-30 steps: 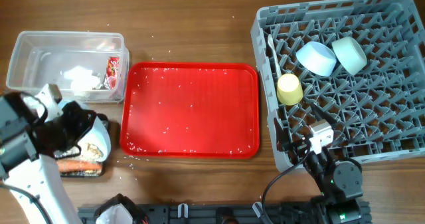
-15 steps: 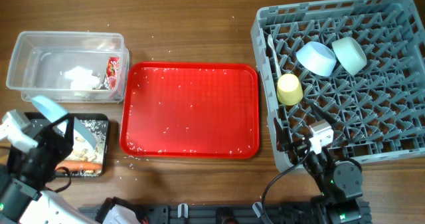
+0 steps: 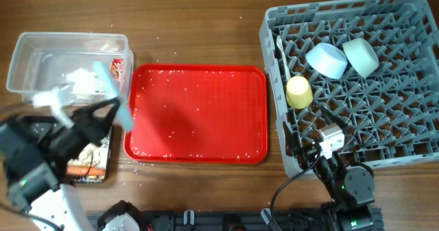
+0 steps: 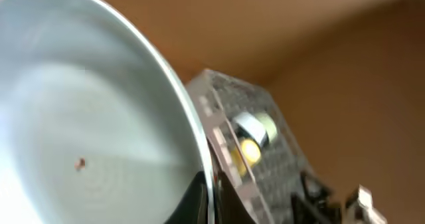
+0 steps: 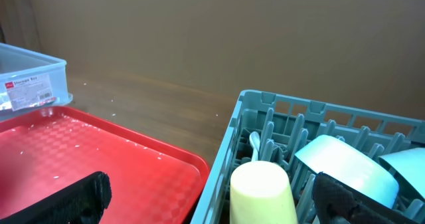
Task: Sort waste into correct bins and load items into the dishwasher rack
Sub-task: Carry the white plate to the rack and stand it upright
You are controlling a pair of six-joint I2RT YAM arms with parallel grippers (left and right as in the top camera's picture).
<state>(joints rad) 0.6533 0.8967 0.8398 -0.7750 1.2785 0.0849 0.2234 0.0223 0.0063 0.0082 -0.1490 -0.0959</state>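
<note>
My left gripper (image 3: 108, 113) is shut on the rim of the round pale blue plate (image 3: 113, 94), held on edge above the red tray's left edge. In the left wrist view the plate (image 4: 86, 117) fills the left side, with the fingers (image 4: 209, 199) clamped on its rim. The grey rack (image 3: 411, 25) holds the blue bowl (image 3: 326, 59), green bowl (image 3: 361, 56), yellow cup (image 3: 299, 92) and white spoon (image 3: 280, 49). The clear tub (image 3: 41, 46) holds the tissue (image 3: 81, 80) and wrapper (image 3: 118, 70). The black tray (image 3: 103, 175) holds the carrot (image 3: 82, 169) and crumbs (image 3: 89, 152). My right gripper (image 3: 315, 134) is open and empty at the rack's front left corner.
The flat red serving tray (image 3: 199, 114) lies in the middle, flecked with small white specks. The right wrist view shows its corner (image 5: 99, 151), the rack wall (image 5: 219, 171) and the yellow cup (image 5: 262, 191) close ahead.
My left arm has lifted the plate from over the black tray and swung it up and to the right, toward the red tray. The right arm has not moved.
</note>
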